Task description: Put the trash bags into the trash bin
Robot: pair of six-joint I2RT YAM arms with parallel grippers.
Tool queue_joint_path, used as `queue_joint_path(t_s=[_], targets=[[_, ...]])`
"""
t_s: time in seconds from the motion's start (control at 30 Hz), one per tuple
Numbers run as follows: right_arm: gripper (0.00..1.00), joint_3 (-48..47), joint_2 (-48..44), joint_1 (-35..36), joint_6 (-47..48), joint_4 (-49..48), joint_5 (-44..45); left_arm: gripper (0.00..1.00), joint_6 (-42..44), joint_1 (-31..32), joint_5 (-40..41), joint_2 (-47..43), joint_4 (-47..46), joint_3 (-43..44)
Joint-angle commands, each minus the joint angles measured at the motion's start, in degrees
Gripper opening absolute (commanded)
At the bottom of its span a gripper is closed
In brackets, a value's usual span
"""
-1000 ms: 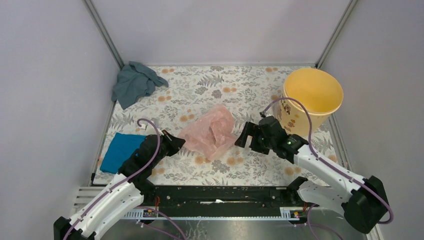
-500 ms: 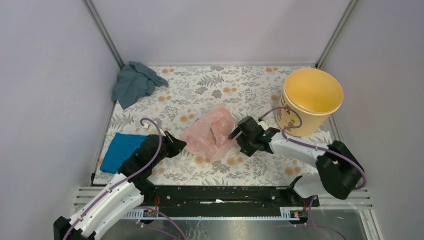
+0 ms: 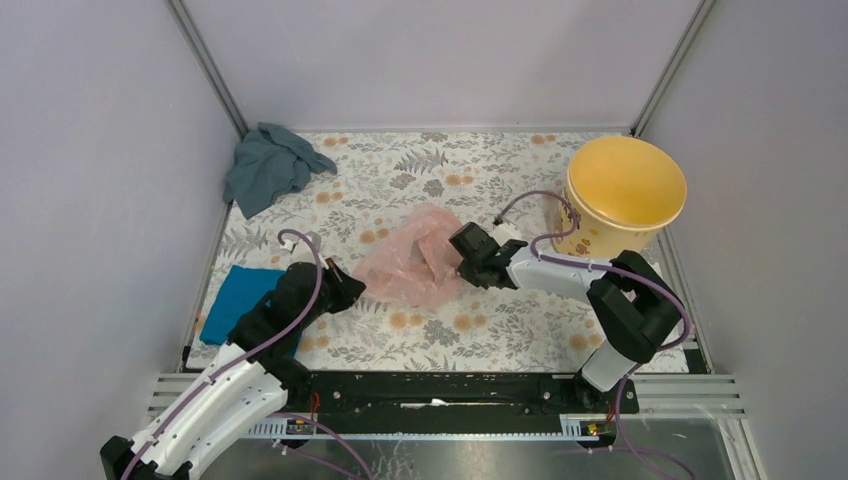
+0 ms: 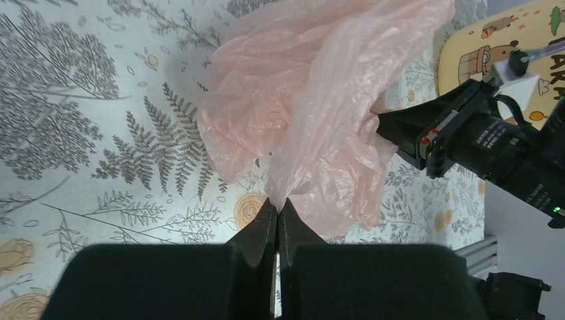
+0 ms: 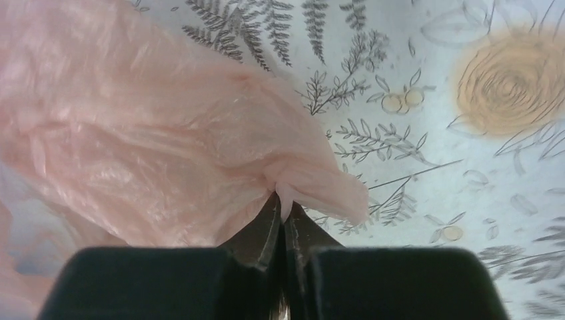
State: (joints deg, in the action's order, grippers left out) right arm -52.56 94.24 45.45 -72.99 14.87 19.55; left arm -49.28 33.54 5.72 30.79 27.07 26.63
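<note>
The pale-pink trash bag (image 3: pixel 412 262) lies crumpled mid-table, stretched between both grippers. My left gripper (image 3: pixel 352 289) is shut on the film at the bag's left edge; in the left wrist view the bag (image 4: pixel 320 100) rises from the pinched fingertips (image 4: pixel 278 203). My right gripper (image 3: pixel 462 262) is shut on a fold at the bag's right edge; in its wrist view the pink film (image 5: pixel 153 147) is pinched at the gripper tips (image 5: pixel 282 208). The yellow trash bin (image 3: pixel 625 200) stands upright at the back right, apart from the bag, its cream printed side (image 4: pixel 506 40) showing past the right arm.
A grey-blue cloth (image 3: pixel 268 165) lies bunched in the back left corner. A bright blue cloth (image 3: pixel 238 300) lies flat at the left edge, beside my left arm. Grey walls close in the floral table (image 3: pixel 470 180) on three sides.
My right gripper moved left from beside the bin to the bag's right edge and closed on a fold of film. The left gripper stayed shut on the bag.
</note>
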Motion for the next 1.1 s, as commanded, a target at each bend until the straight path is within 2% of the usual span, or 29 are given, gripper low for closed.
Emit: queue_joint_path(t_s=[0.0, 0.1, 0.13, 0.17, 0.27, 0.43, 0.5, 0.53, 0.67, 0.77, 0.83, 0.87, 0.97, 1.07], targets=[[0.09, -1.6, -4.0, 0.4, 31.3, -2.2, 2.6, 0.0, 6.3, -0.3, 5.2, 4.6, 1.9, 8.3], [0.16, -4.2, -4.2, 0.4, 42.2, -0.4, -1.0, 0.0, 8.4, -0.7, 7.1, 9.9, 2.9, 12.8], [0.2, -4.1, -4.7, 0.4, 43.9, -1.1, -2.1, 0.0, 8.6, -0.8, 8.1, 11.3, 3.5, 14.0], [0.28, -3.3, -5.3, 0.3, 44.8, -2.3, -3.0, 0.0, 8.7, -0.9, 9.0, 12.2, 3.7, 14.9], [0.54, -0.7, -6.6, -0.5, 43.1, -6.0, -5.0, 0.0, 8.5, -1.3, 10.5, 12.2, 4.2, 15.9], [0.82, -1.3, -5.2, -1.1, 40.5, -6.7, -10.0, 0.0, 5.4, -1.5, 11.1, 8.2, 3.9, 12.4], [0.96, -1.6, -5.2, -1.4, 39.1, -5.7, -9.9, 0.0, 3.2, -1.5, 10.6, 5.9, 2.8, 9.3], [0.99, -1.5, -5.3, -1.8, 37.8, -5.3, -9.9, 0.0, 2.0, -1.5, 10.2, 4.9, 2.3, 7.8], [1.0, 0.6, -5.0, -4.8, 29.1, -6.1, -15.0, 0.0, -0.8, -1.5, 8.6, 1.8, 1.0, 4.1], [1.0, 0.3, -3.1, -4.8, 21.9, -5.4, -13.5, 0.0, -0.3, -1.5, 8.4, 1.0, 1.1, 3.9], [0.87, -0.9, -1.0, -4.8, 18.5, -4.7, -12.9, 0.0, 0.7, -1.5, 7.9, 1.0, 1.1, 4.2], [0.84, -1.2, 0.0, -4.8, 16.9, -4.6, -12.6, 0.0, 1.3, -1.5, 7.5, 1.2, 1.0, 4.3], [0.82, -0.9, 2.7, -4.7, 10.9, -3.9, -11.0, 0.0, 3.4, -1.5, 6.4, 1.5, 1.0, 4.5], [0.74, 0.3, 4.3, -4.6, 7.3, -5.4, -10.8, 0.0, 4.6, -1.5, 6.3, 1.1, 1.5, 4.5]])
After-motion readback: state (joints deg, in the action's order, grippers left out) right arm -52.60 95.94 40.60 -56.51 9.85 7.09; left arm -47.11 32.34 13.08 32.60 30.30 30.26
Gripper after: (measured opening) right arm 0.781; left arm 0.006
